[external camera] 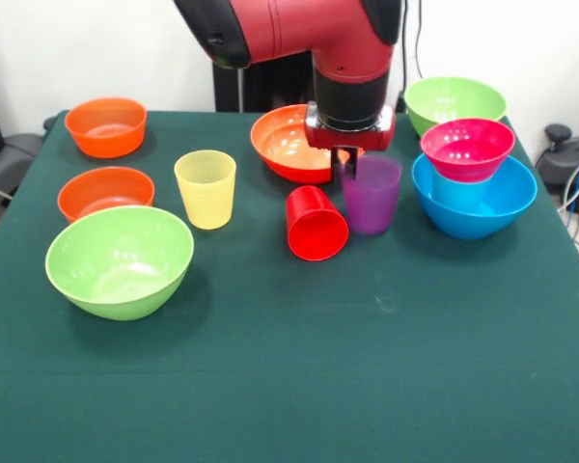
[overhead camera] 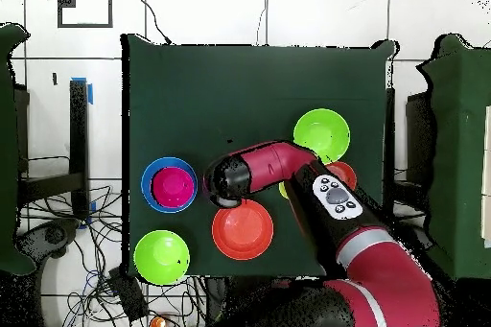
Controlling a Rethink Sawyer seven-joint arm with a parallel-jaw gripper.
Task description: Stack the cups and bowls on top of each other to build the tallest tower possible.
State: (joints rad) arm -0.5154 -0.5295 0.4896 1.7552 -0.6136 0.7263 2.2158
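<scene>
Cups and bowls lie scattered across a dark green cloth-covered table (external camera: 289,386). Front view: the purple cup (external camera: 372,195) stands upright at centre, with the gripper (external camera: 346,162) directly above its left rim; one dark finger (external camera: 346,160) reaches down at that rim, and whether the tool is spread or pinching cannot be told. Just left, the red cup (external camera: 316,223) lies tipped with its mouth toward the lower edge of the frame, close to the purple one. The yellow cup (external camera: 206,188) stands upright further left, apart from the others. Behind the gripper sits the wide orange bowl (external camera: 288,144). At right, the small magenta bowl (external camera: 467,148) is nested in the large blue bowl (external camera: 474,197), with a lime green bowl (external camera: 454,101) behind them near the table's far right corner. At left are two small orange bowls (external camera: 106,125) (external camera: 105,191) and a second lime green bowl (external camera: 120,259). All are smooth, glossy and round. The lower third of the frame is open cloth.

Overhead view: the red arm (overhead camera: 326,198) covers the table's centre, hiding the cups; the blue bowl (overhead camera: 150,187) lies at left, close to the table's edge.
</scene>
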